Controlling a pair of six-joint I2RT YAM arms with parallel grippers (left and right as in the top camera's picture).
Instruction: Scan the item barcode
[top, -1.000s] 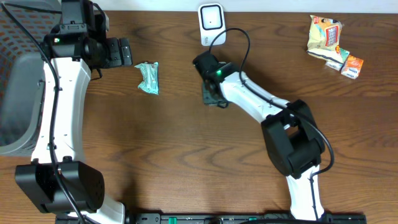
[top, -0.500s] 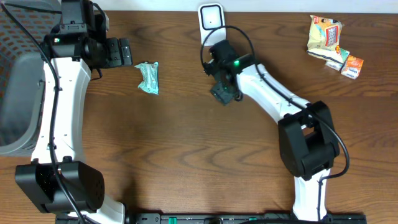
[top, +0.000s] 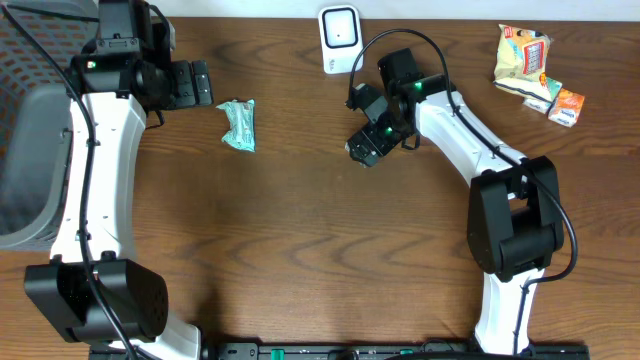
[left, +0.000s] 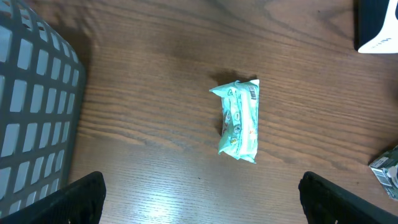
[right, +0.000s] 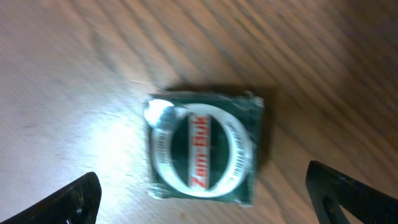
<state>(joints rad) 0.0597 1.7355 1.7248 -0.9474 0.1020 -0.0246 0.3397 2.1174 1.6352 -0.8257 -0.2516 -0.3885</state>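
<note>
Right pincer (right: 202, 180) spread wide over dark green square Zam-Buk box (right: 202, 149), lying loose on brown wooden worktop (top: 300, 240) near white barcode scanner (top: 339, 38), on its robot side. Left pincer (left: 202, 186) wide too, empty. Could skid on regrasp; may keep barcode face-down, unread.

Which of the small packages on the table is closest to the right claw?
The dark green Zam-Buk box, lying flat directly under the right claw. The teal packet lies off by the left claw; the snack packs sit in the far corner.
</note>
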